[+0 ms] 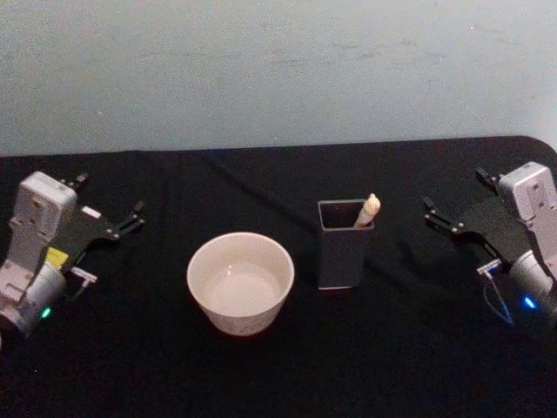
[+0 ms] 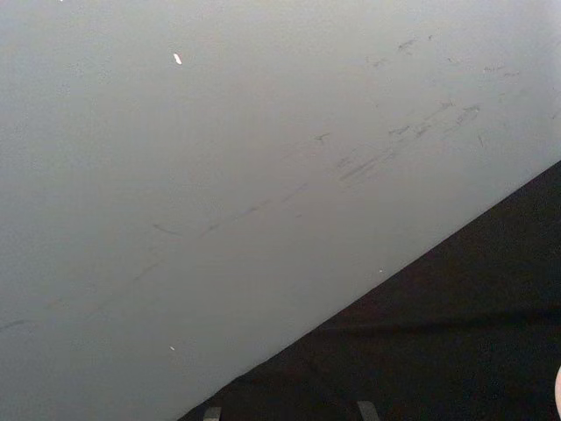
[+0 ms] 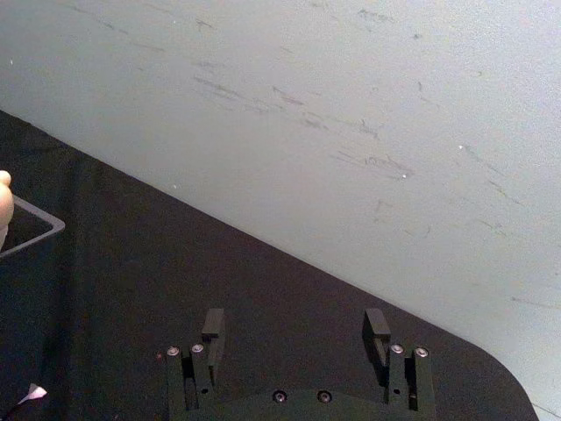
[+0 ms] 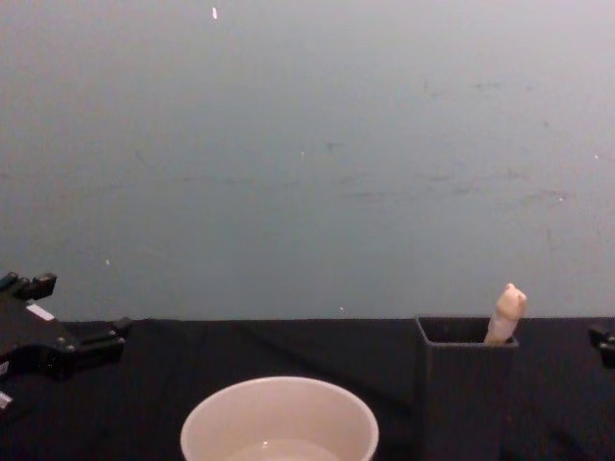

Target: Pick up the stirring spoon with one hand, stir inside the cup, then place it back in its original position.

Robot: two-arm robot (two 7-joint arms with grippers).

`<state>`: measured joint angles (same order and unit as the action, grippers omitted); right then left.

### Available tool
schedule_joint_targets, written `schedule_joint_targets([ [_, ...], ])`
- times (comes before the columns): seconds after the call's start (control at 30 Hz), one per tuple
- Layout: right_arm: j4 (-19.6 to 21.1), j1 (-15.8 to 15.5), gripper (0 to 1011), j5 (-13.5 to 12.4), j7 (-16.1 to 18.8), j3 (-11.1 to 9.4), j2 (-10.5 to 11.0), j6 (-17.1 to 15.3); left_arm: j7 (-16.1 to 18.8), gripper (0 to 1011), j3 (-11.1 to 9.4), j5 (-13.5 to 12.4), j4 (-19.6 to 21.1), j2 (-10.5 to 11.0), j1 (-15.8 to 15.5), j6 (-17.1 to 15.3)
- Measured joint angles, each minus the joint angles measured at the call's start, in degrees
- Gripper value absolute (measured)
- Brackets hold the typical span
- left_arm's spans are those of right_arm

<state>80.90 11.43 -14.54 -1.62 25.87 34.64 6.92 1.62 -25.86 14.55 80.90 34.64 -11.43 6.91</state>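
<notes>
Presently the stirring spoon [image 1: 370, 209] stands in the dark grey square holder [image 1: 344, 261], leaning into the holder's back right corner. Its cream knob pokes above the rim, and its bowl is hidden inside. The holder sits near the middle of the black bench [image 1: 418, 366], slightly toward the right edge. The cup [image 1: 240, 318] stands just beside the holder on the side of the left edge, a little nearer the front edge, and the two are apart. The left hand [image 1: 132, 218] hangs over the bench by the left edge with its fingers spread and gripping nothing. The right hand [image 1: 432, 213] hangs by the right edge, likewise spread and gripping nothing. Both hands are well apart from the cup and the holder. A pale wall [image 1: 278, 70] rises behind the back edge.
</notes>
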Motion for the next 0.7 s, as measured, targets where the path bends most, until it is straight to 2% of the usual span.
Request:
schedule_joint_targets([
  [0.7,0.0,0.0,1000,0.0,0.0,0.0,0.0,0.0,0.0,1001,0.0,0.0,0.0,0.0,0.0,0.0],
])
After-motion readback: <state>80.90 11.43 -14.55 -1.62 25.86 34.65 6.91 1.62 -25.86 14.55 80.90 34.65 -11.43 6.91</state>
